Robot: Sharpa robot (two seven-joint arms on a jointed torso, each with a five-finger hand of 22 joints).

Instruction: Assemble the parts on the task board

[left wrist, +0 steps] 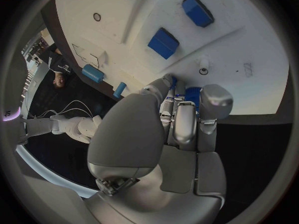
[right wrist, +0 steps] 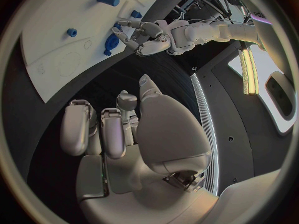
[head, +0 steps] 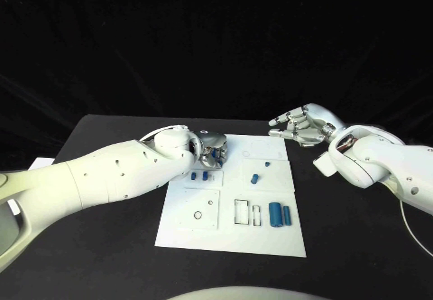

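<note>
The white task board (head: 233, 234) lies in the middle of the black table. My left hand (head: 212, 153) hovers over the board's far left part, fingers curled down, and pinches a small blue part (left wrist: 192, 95) at its fingertips; the same part (right wrist: 114, 40) shows in the right wrist view. Two small blue blocks (head: 200, 177) lie just nearer than that hand. Another blue piece (head: 255, 178) and a tiny one (head: 267, 165) sit mid-board. Two blue cylinders (head: 281, 215) lie side by side near the right edge. My right hand (head: 302, 127) hangs beyond the board's far right corner, fingers loosely bent, holding nothing.
Outlined recesses mark the board: a rectangle (head: 242, 211), a ring (head: 198, 215) and a faint large circle (head: 263, 149). Bare black table (head: 108, 250) surrounds the board on all sides. My right forearm (head: 370, 159) stretches over the table to the right of the board.
</note>
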